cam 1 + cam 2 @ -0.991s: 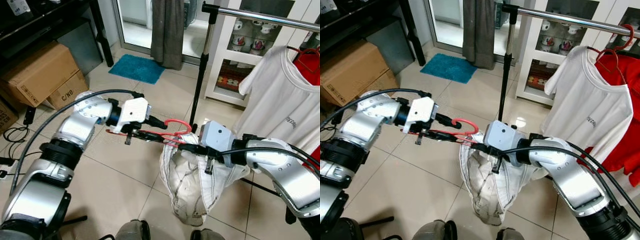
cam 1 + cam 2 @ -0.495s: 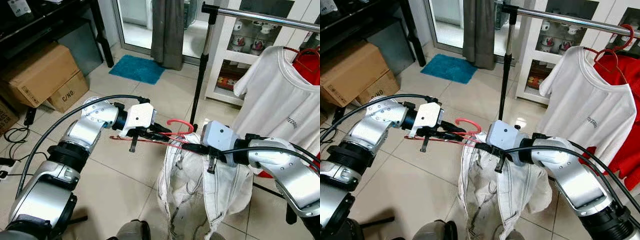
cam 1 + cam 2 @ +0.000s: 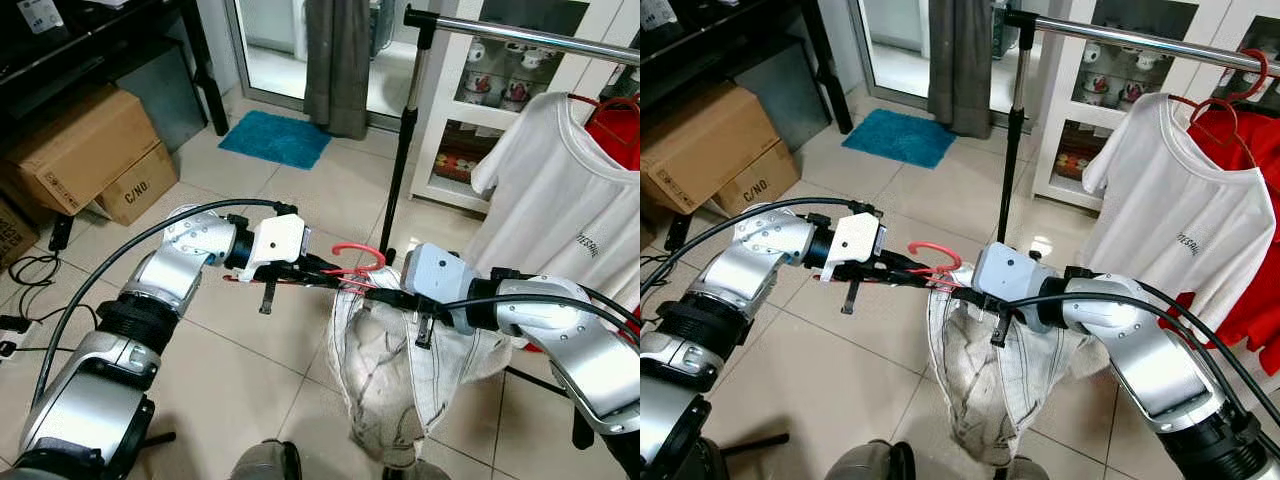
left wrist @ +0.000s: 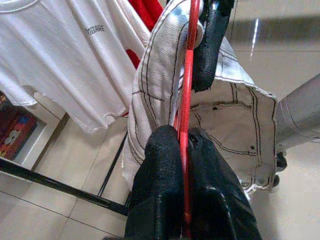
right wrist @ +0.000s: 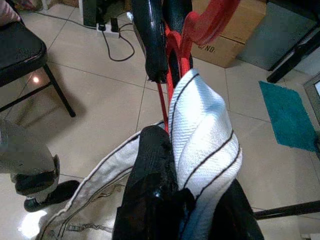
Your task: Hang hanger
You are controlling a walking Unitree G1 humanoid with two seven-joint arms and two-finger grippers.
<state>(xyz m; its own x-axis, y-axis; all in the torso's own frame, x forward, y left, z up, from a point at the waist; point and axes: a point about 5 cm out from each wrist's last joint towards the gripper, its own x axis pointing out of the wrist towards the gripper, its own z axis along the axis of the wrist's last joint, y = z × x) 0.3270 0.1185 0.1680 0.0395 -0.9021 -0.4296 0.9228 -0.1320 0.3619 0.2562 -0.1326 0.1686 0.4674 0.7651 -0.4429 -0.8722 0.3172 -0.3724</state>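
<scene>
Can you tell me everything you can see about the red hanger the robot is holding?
The red hanger is thin, looks like plastic, and has a curved hook at the top that arches upward. It lies nearly level in the air, above the tiled floor. The left tool is shut on its thin bar, and the right tool grips it from the other side together with the cloth. White pants with dark stitching hang down from it in a bunch. It is not yet on the metal rail.

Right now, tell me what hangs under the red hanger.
White trousers hang below the red hanger, drooping toward the floor. The cloth covers the hanger's far end.
</scene>
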